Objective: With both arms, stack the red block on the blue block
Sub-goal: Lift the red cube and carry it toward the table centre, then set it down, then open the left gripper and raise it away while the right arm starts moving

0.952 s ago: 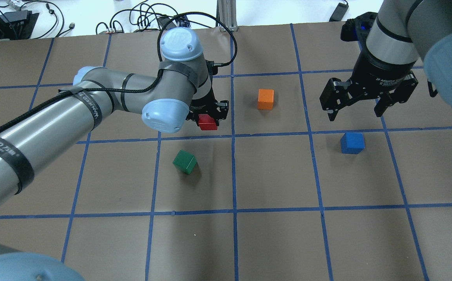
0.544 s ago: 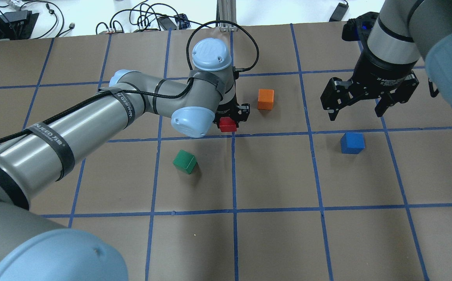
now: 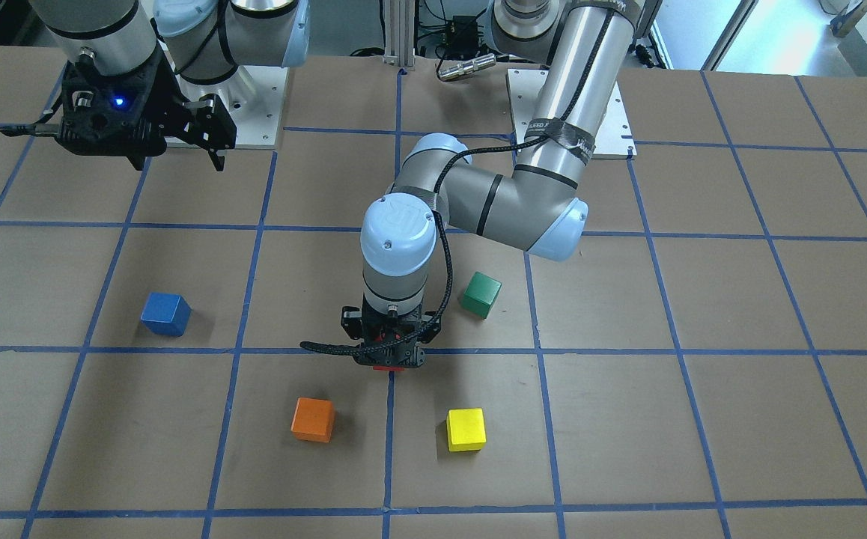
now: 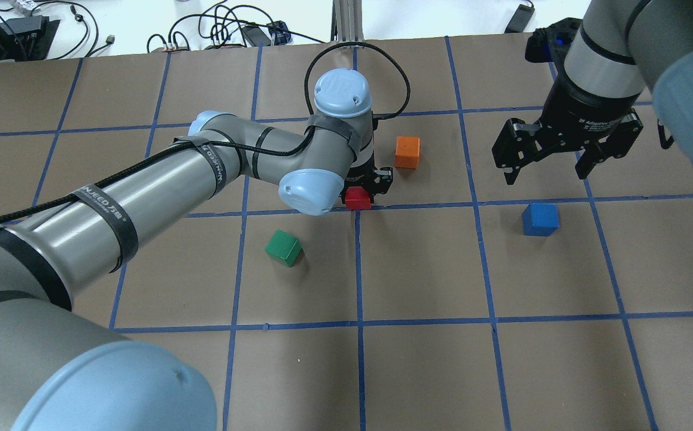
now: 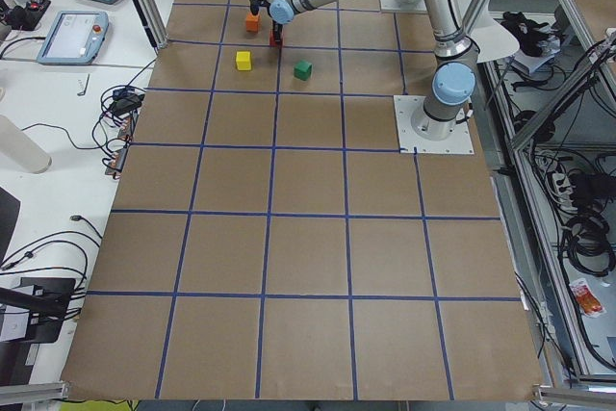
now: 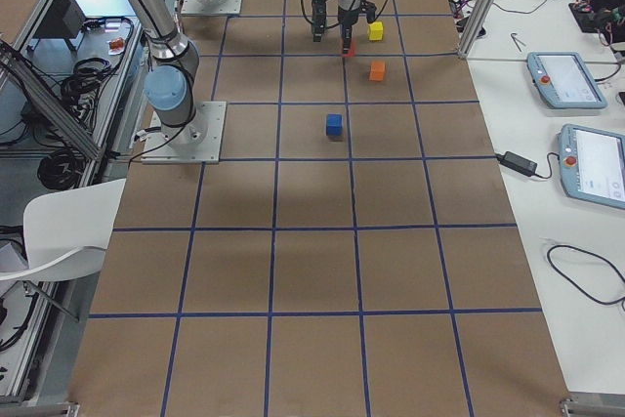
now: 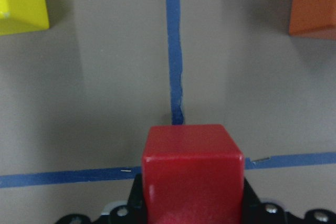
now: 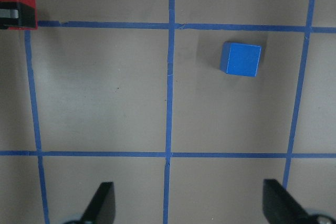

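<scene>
My left gripper [image 4: 363, 190] is shut on the red block [image 4: 358, 198] and holds it low over a crossing of blue tape lines near the table's middle. The block fills the bottom of the left wrist view [image 7: 192, 171] and only a sliver shows in the front view [image 3: 387, 367]. The blue block [image 4: 540, 219] sits alone on the table to the right, on the left in the front view [image 3: 165, 314]. My right gripper [image 4: 544, 175] is open and empty, hovering just behind the blue block [image 8: 241, 59], which lies ahead of its spread fingers [image 8: 100, 205].
An orange cube [image 4: 407, 152] sits just right of and ahead of the left gripper. A green cube [image 4: 284, 248] lies to its back left. A yellow cube [image 3: 466, 430] lies beyond it, hidden by the arm in the overhead view. Brown paper with a blue tape grid [image 4: 358, 269] covers the table.
My left arm has carried the red block to the right, from left of the centre tape line onto it. The right arm and the blue block have not moved.
</scene>
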`<control>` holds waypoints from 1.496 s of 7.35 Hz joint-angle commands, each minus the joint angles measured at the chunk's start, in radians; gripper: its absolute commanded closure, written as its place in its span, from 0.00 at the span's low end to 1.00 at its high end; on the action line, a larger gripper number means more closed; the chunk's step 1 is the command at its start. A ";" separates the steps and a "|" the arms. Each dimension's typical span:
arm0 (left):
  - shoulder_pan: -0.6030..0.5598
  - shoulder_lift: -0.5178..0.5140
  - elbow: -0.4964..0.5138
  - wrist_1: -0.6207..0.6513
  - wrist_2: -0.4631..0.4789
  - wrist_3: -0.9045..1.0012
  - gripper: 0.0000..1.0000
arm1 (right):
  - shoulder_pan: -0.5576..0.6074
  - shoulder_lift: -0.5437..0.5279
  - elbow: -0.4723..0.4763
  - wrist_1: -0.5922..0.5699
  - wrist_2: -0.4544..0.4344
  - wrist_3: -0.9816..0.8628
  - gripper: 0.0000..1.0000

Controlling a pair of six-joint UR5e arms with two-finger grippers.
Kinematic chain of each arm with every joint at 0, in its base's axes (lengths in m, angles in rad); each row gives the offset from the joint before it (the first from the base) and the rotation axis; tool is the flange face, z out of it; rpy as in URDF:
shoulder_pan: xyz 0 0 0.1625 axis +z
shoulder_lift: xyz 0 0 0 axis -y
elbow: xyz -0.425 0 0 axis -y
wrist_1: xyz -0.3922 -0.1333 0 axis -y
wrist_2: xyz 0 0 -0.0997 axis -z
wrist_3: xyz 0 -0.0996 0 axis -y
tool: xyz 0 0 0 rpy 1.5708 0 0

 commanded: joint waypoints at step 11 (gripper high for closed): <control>0.417 0.575 0.082 -0.620 0.022 0.402 0.00 | 0.200 0.272 0.000 -0.403 0.012 0.130 0.00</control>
